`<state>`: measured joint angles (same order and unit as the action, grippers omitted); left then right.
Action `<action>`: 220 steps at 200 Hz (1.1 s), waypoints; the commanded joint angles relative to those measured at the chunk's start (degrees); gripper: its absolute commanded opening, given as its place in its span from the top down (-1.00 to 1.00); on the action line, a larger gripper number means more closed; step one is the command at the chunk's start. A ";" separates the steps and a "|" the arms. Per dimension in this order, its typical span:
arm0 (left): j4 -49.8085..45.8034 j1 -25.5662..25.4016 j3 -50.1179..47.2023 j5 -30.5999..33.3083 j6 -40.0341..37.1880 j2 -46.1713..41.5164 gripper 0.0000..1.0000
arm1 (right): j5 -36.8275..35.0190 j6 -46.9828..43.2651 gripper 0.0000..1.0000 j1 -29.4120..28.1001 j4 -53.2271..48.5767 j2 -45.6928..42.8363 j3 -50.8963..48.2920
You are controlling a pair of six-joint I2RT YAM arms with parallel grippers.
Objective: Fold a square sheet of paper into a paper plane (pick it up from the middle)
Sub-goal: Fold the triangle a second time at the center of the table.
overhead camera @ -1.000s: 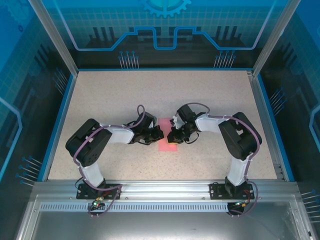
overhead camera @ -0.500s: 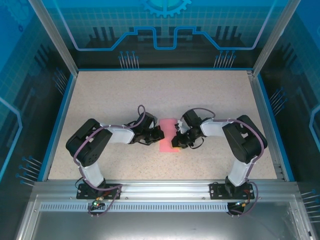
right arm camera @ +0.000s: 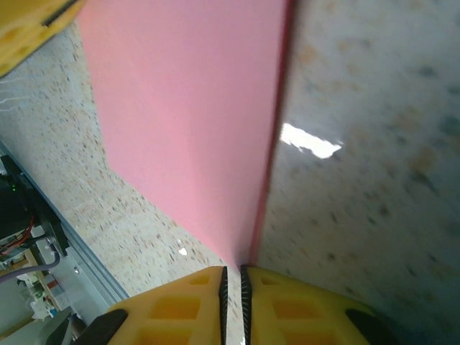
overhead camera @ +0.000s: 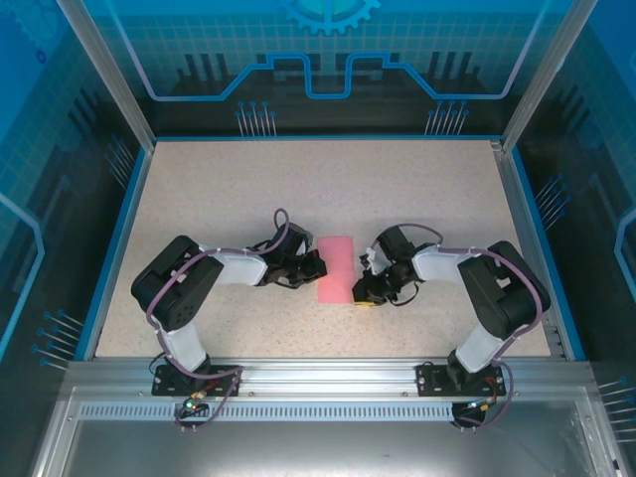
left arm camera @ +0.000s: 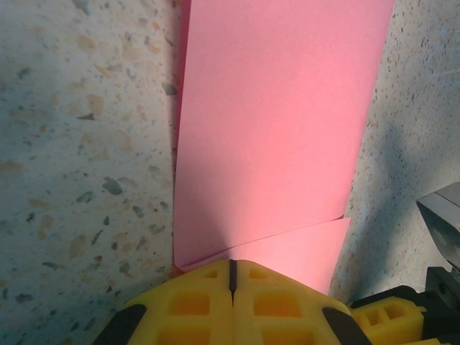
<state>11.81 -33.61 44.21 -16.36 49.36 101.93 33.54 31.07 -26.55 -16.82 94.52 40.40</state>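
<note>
The square sheet of paper (overhead camera: 336, 267) lies on the table as a narrow pink strip, folded in half, between my two grippers. In the left wrist view the sheet (left arm camera: 280, 129) has a triangular flap near my fingers. My left gripper (overhead camera: 316, 266) rests shut on the strip's left edge, its yellow jaws (left arm camera: 231, 269) pressed together on top of the paper. My right gripper (overhead camera: 364, 294) sits at the strip's near right corner. Its jaws (right arm camera: 232, 277) stand a narrow slit apart, and the sheet (right arm camera: 187, 122) tapers to a point just in front of them.
Speckled table (overhead camera: 437, 199) spreads behind and to both sides. A blue rim (overhead camera: 119, 238) and glass walls enclose it. A metal rail (overhead camera: 318, 373) runs along the near edge by the arm bases. The left gripper's yellow finger (right arm camera: 29, 25) shows in the right wrist view's corner.
My right gripper slid off the paper, to the right and toward the near edge, ending at its near right corner with the jaws parting slightly. More of the strip is uncovered. The left gripper stayed put.
</note>
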 commanded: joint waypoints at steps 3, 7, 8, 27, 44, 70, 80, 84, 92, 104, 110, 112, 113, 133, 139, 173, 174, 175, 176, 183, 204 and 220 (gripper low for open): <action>-2.66 -0.02 0.99 0.04 -0.54 0.78 0.92 | -2.40 -0.22 0.54 2.72 -3.53 -3.22 0.21; -2.55 -0.03 1.11 -0.21 -0.53 0.69 0.92 | -2.84 -0.09 0.52 3.05 -3.57 -3.43 0.63; -2.52 -0.04 1.09 -0.28 -0.51 0.71 0.92 | -2.90 -0.07 0.51 3.15 -3.57 -3.45 0.72; -2.25 -0.14 1.45 -1.28 -0.47 -0.26 0.90 | -2.98 0.30 0.41 4.28 -2.90 -2.61 3.05; -3.19 -0.15 2.16 -1.40 -0.95 -1.56 0.89 | -2.79 0.56 0.32 4.31 -2.36 -0.67 5.56; -4.93 -0.18 3.05 -1.22 -1.89 -3.29 0.84 | -2.03 1.64 0.25 4.23 -1.02 2.66 8.35; -5.51 -0.21 3.29 -1.07 -2.13 -3.58 0.84 | -1.77 2.12 0.25 4.14 -0.32 3.64 8.93; -5.80 -0.10 3.34 -0.97 -2.23 -3.74 0.83 | -1.88 2.30 0.25 4.17 -0.09 4.06 9.15; -6.09 -0.15 3.52 -0.96 -2.38 -3.84 0.83 | -1.99 2.58 0.24 4.04 0.07 4.74 9.61; -6.42 -0.19 3.65 -0.89 -2.60 -3.81 0.83 | -1.91 2.84 0.24 3.88 0.45 5.64 9.62; -6.45 -0.19 3.62 -0.91 -2.68 -3.54 0.83 | -1.90 2.94 0.24 3.94 0.54 5.90 9.67; -6.45 -0.18 3.65 -0.88 -2.67 -3.50 0.83 | -1.90 3.01 0.24 3.84 0.64 6.04 9.65; -6.45 -0.16 3.63 -0.87 -2.64 -3.50 0.83 | -1.90 3.02 0.24 3.81 0.64 6.08 9.63; -6.37 -0.16 3.80 -0.95 -2.65 -2.49 0.83 | -1.57 3.12 0.24 3.76 0.98 7.10 9.65; -6.36 -0.15 3.86 -0.95 -2.61 -2.07 0.83 | -1.43 3.06 0.24 3.61 1.08 7.38 9.62; -7.09 -0.15 4.22 -0.70 -2.36 0.10 0.85 | -0.86 3.37 0.26 3.12 1.91 8.13 11.19; -7.17 -0.15 4.27 -0.70 -2.40 0.24 0.85 | -0.89 3.38 0.26 3.10 1.94 8.18 11.19; -7.16 -0.15 4.29 -0.65 -2.37 0.31 0.86 | -0.87 3.38 0.26 3.09 1.99 8.20 11.19; -7.25 -0.15 4.30 -0.63 -2.36 0.38 0.86 | -0.86 3.43 0.27 3.08 2.02 8.21 11.19; -7.58 -0.16 4.40 -0.52 -2.38 0.70 0.86 | -0.70 3.64 0.28 3.03 2.22 8.32 11.12; -8.01 -0.19 4.40 -0.56 -2.29 1.41 0.86 | -1.02 3.98 0.27 2.90 2.27 8.49 11.16; -8.67 -0.15 4.40 -0.21 -2.40 1.53 0.87 | -1.24 4.24 0.26 2.90 2.37 8.82 11.10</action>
<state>5.85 -33.61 47.22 -16.78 47.86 102.41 31.90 34.41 -22.98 -15.75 101.60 50.48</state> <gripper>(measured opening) 0.069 0.364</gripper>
